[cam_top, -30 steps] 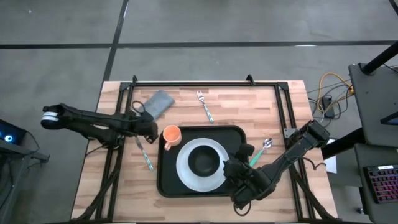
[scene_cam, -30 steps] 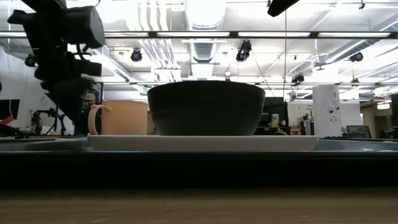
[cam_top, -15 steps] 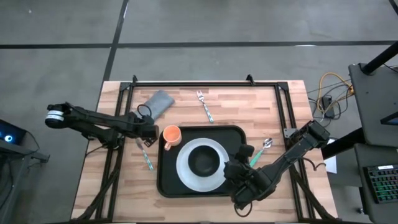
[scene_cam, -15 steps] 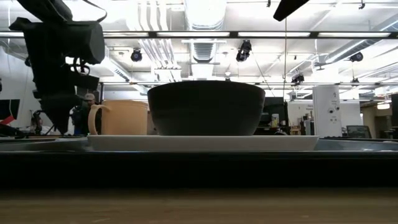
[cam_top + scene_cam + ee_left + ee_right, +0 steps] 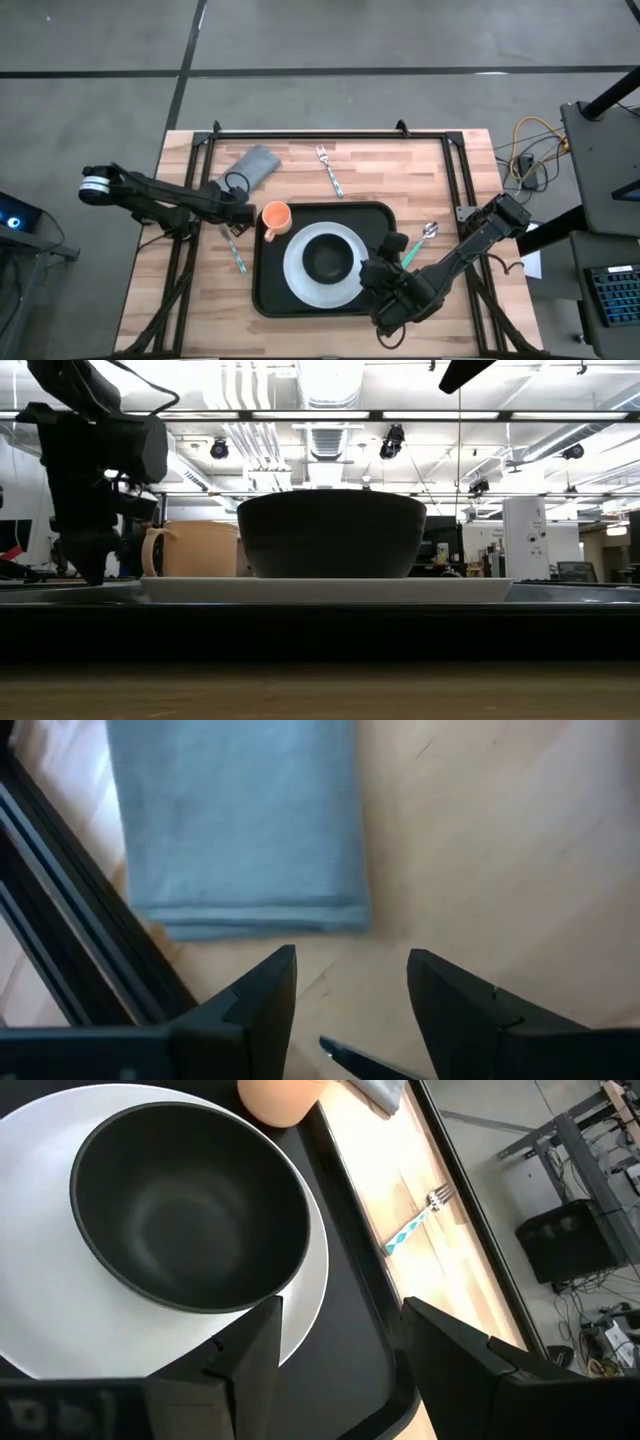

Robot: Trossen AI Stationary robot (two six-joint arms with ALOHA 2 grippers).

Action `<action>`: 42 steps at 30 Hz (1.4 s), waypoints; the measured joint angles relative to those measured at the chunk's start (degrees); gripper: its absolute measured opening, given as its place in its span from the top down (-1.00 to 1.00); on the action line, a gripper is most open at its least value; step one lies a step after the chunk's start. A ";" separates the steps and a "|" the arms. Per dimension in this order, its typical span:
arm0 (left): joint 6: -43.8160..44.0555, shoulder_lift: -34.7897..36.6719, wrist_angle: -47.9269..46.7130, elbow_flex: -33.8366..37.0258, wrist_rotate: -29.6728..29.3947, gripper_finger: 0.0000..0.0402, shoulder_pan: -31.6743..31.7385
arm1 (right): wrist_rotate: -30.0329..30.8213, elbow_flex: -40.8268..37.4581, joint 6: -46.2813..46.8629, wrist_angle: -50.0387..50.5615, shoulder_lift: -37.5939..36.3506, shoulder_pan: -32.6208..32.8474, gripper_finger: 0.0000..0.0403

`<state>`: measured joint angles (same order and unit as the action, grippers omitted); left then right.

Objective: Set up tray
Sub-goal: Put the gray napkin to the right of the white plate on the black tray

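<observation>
The black tray (image 5: 268,290) holds a white plate (image 5: 296,272) with a black bowl (image 5: 328,258) on it, and an orange cup (image 5: 276,217) stands in its far left corner. My left gripper (image 5: 234,211) is open, low over the wood just left of the tray. Its fingers (image 5: 262,1000) stand over the metal end (image 5: 345,1058) of a teal-handled utensil (image 5: 236,254) without touching it. The grey napkin (image 5: 240,820) lies flat just beyond. My right gripper (image 5: 340,1350) is open, above the tray's near right part, short of the bowl (image 5: 190,1220).
A fork (image 5: 330,170) lies at the far middle of the table and a teal-handled spoon (image 5: 418,243) lies right of the tray. Black frame rails (image 5: 70,920) run along the table's left and right sides. Bare wood shows near the front left.
My left gripper has sunk toward the table beside the tray's far left corner, over the utensil's metal end, tipping a little as it went. The right arm and the things on the tray have stayed where they were.
</observation>
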<state>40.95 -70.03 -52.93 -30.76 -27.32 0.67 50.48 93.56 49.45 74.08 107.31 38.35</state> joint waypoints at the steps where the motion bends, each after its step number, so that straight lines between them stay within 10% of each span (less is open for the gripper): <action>1: 0.01 -0.55 0.37 0.17 -0.05 0.14 0.00 | 0.00 0.00 0.00 -0.04 0.00 0.00 0.04; 42: -9.10 -3.38 13.17 6.39 -7.80 0.32 1.04 | -1.51 3.00 -3.63 -3.46 0.00 0.00 0.04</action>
<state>31.86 -73.40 -39.76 -24.37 -35.13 1.71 48.97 96.56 45.82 70.62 107.31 38.35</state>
